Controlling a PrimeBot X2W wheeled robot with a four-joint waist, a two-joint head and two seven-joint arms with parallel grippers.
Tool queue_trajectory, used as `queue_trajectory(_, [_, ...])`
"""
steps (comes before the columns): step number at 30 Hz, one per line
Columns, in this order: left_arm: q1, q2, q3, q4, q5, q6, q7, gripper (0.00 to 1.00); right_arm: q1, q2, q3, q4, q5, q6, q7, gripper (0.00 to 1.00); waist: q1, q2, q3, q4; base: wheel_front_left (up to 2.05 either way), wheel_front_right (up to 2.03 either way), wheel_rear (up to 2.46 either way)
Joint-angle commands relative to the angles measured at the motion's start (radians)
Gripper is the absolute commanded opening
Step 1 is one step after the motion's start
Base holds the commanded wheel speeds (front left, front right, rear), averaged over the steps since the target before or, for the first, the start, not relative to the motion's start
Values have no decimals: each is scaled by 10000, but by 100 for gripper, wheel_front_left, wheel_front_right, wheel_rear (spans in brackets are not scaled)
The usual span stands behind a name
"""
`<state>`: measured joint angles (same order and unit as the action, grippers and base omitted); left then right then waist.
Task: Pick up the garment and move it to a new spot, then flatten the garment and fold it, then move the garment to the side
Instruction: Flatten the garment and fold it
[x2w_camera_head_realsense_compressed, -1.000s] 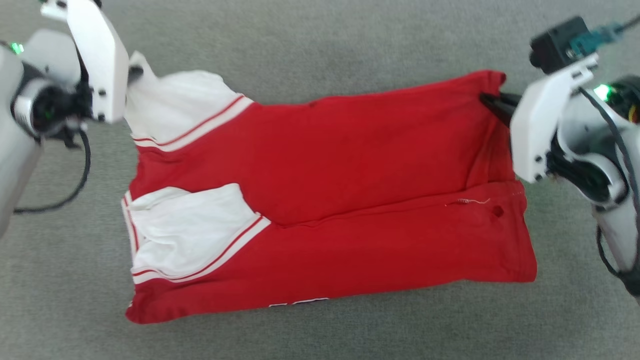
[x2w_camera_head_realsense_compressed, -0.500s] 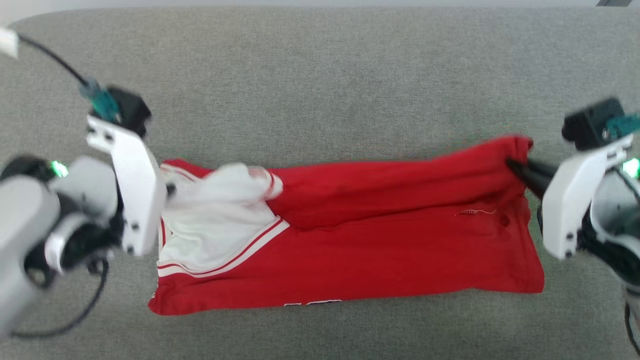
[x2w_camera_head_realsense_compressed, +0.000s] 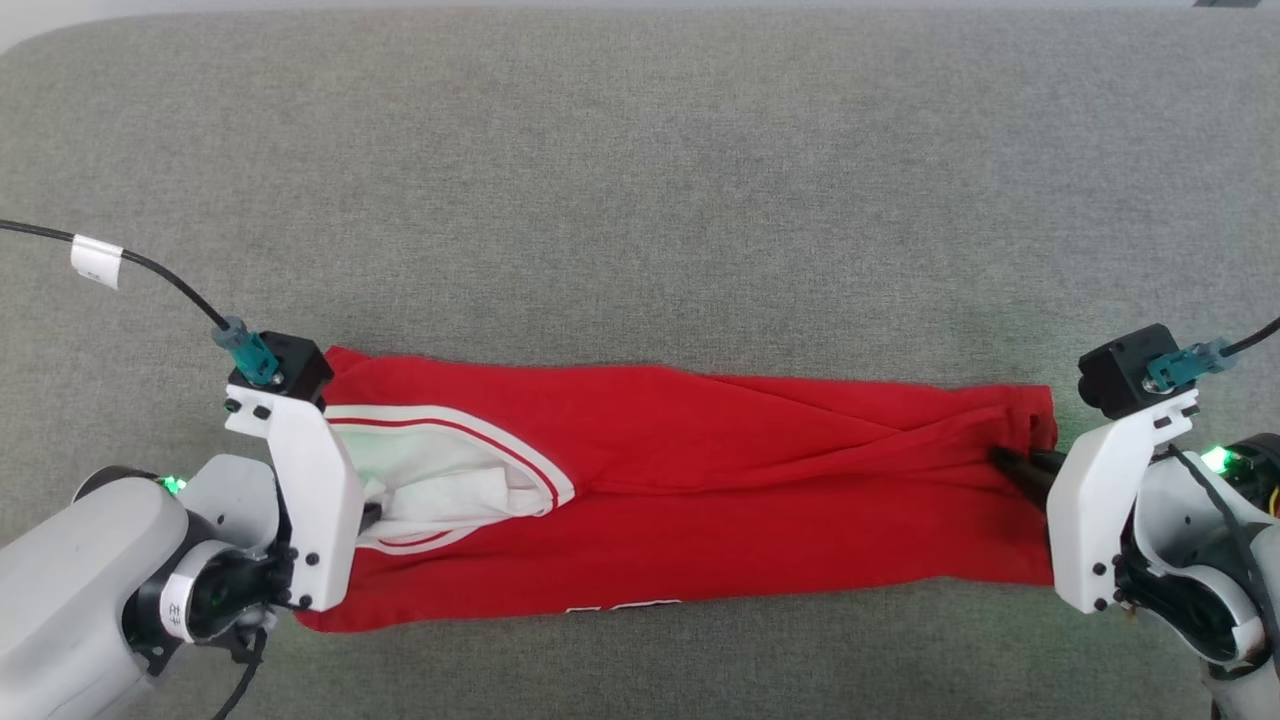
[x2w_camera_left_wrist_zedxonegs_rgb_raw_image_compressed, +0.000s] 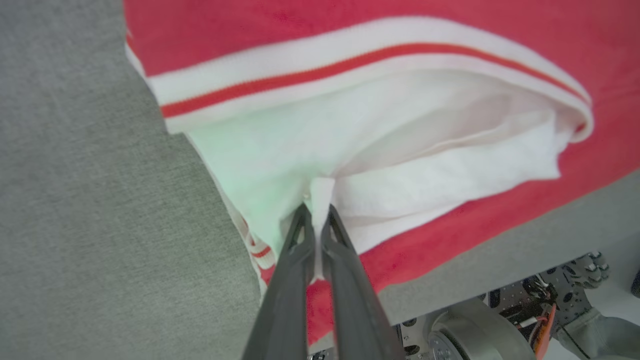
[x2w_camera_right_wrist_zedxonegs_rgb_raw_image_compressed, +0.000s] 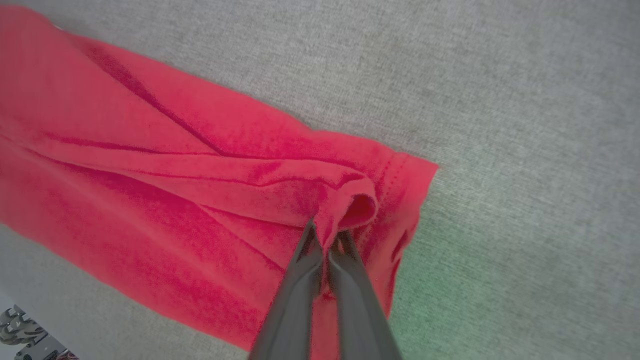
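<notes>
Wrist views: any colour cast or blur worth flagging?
Left wrist view: a green cast tints the garment where it is white, beside the left end effector. Right wrist view: a green glow on the grey surface beside the right end effector. Head view: sharp, evenly lit.

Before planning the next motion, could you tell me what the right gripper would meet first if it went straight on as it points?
The garment itself: the right gripper is shut on a fold at its red hem, and more red cloth lies directly ahead.
</notes>
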<state>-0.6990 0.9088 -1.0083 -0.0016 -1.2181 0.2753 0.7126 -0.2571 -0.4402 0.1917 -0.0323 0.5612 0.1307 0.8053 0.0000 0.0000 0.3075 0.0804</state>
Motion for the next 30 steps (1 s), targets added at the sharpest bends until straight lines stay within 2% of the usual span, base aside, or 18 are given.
queue_trajectory(1, [80, -129, 62, 266, 78, -109, -269, 18, -95, 62, 64, 76, -100, 1, -157, 100, 0, 0, -16, -10, 0, 0, 0])
queue_trajectory(2, [80, -129, 62, 266, 78, -109, -269, 18, -95, 62, 64, 76, -100, 1, -157, 100, 0, 0, -16, -10, 0, 0, 0])
queue_trajectory(3, [99, -188, 90, 409, 104, -121, -393, 35, -114, 108, 47, 103, -56, 1, -234, 100, 0, 0, -37, -17, 0, 0, 0])
queue_trajectory(5, [106, -226, 161, 555, 140, -188, -597, 44, -97, 103, 7, 81, -35, 1, -311, 100, 0, 0, -91, -32, 0, 0, 0])
queue_trajectory(6, [84, -204, 220, 577, 222, -186, -779, 67, -67, 78, -2, 16, -41, -1, -337, 100, 0, 0, -119, -41, 0, 0, 0])
queue_trajectory(7, [96, -179, 276, 571, 241, -216, -963, 99, -13, 138, -88, -50, 42, 1, -349, 100, 0, 0, -156, -51, 0, 0, 0])
queue_trajectory(13, [496, 42, 814, 147, 638, -479, -2912, 100, 537, 369, -843, -791, 210, 1, -319, 100, 0, 0, -430, -95, 0, 0, 0])
queue_trajectory(18, [931, 191, 1143, -169, 1353, -645, -4937, 100, 912, 706, -1723, -1026, 162, 1, -99, 100, 0, 0, -533, -80, 0, 0, 0])
queue_trajectory(24, [1654, 105, 1602, -205, 1856, -423, -7325, 100, 1062, 936, -2355, -596, 279, 1, 28, 100, 0, 0, -548, 44, 0, 0, 0])
queue_trajectory(30, [2498, -158, 1852, -99, 2216, -92, -9175, 100, 816, 875, -2277, 350, 368, 1, -34, 100, 0, 0, -525, 301, 0, 0, 0])
